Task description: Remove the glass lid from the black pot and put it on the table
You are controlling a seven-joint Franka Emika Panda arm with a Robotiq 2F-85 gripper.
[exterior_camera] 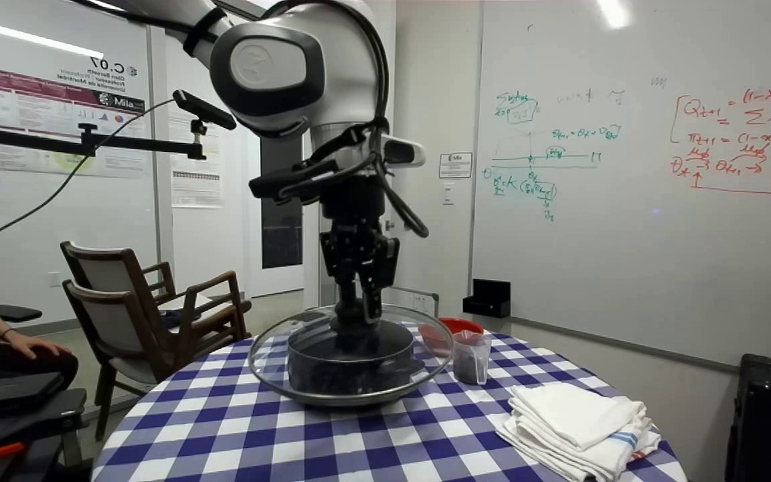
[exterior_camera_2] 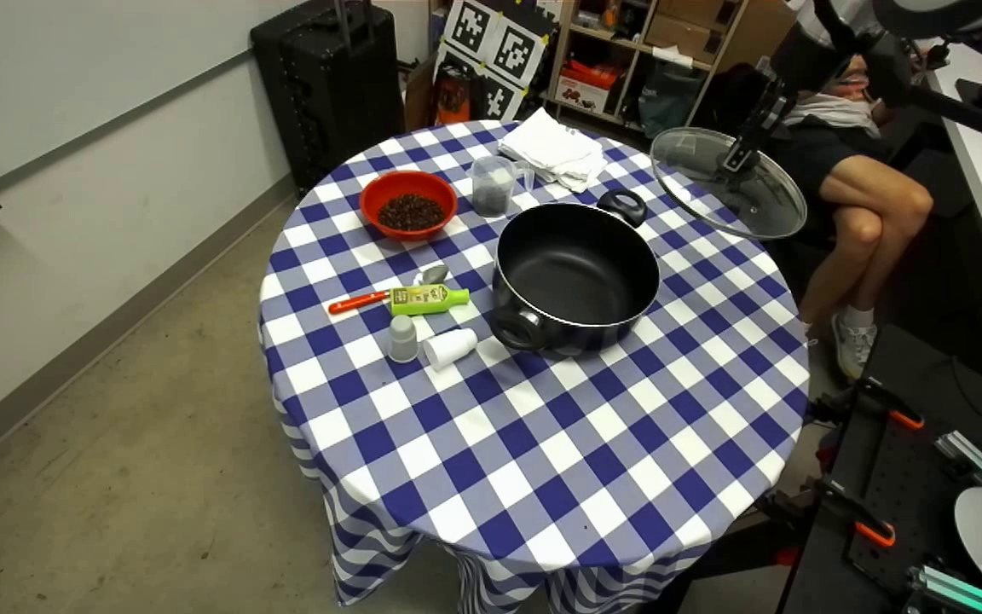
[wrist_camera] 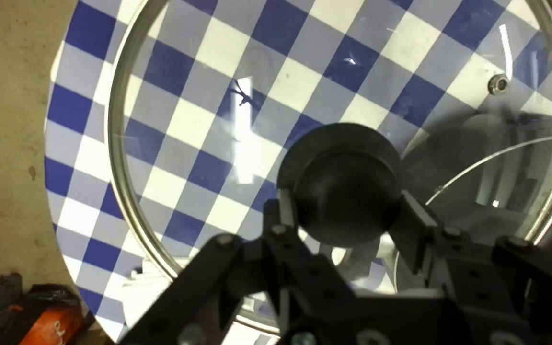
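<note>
Pinching the dark knob (wrist_camera: pixel 345 191), the fingers (wrist_camera: pixel 417 230) use what looks like the only easy hold on the glass lid (exterior_camera_2: pixel 755 200), which hangs roughly level off to the side of the uncovered black pot (exterior_camera_2: pixel 576 269), probably so it can settle flat on the table (exterior_camera_2: pixel 542 443).
</note>
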